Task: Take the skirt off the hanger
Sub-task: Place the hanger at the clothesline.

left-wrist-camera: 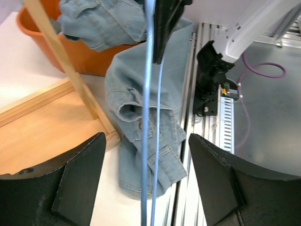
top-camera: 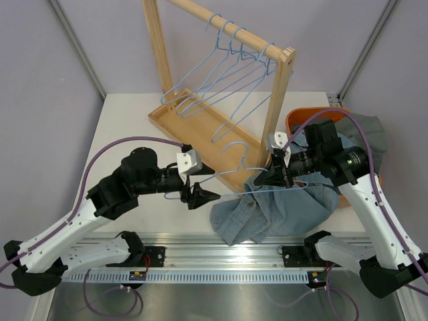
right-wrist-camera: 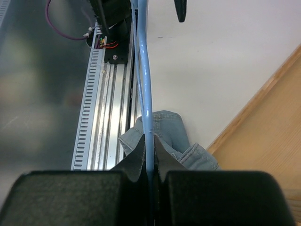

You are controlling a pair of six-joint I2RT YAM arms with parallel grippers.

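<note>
Items, near to far:

1. Slotted aluminium rail [top-camera: 221,257], one, along the near table edge, carrying both arm bases.
2. Left gripper [top-camera: 210,195], one: black, jaws spread. In the wrist view its two matte, wedge-shaped fingers [left-wrist-camera: 70,183] stand either side of the hanger's wires, and we see clear space on both sides.
3. Right gripper [top-camera: 263,179], one: black, pressed together, pinching the hanger's wire between its pads [right-wrist-camera: 136,160].
4. Wire hanger [right-wrist-camera: 146,94], one: thin, pale blue, smooth. It spans between the two grippers with its hook turned toward the rack.
5. Denim skirt [top-camera: 281,210], one: faded blue, stitched seams, one metal button visible. It lies crumpled on the white table [top-camera: 134,127] near the rail, below the hanger. We cannot tell whether any part is looped on the wire.
6. Wooden garment rack [top-camera: 160,47], one: pale wood, square posts, round rod, shallow tray base [top-camera: 194,130].
7. Hangers on the rod [top-camera: 262,59]: same pale blue wire. We count at least four hooks, and the overlap hides the exact number.
8. Orange plastic basket [top-camera: 299,120], one, rounded, at the far right, holding more denim [left-wrist-camera: 103,21] and one grey garment [top-camera: 374,134]
</note>
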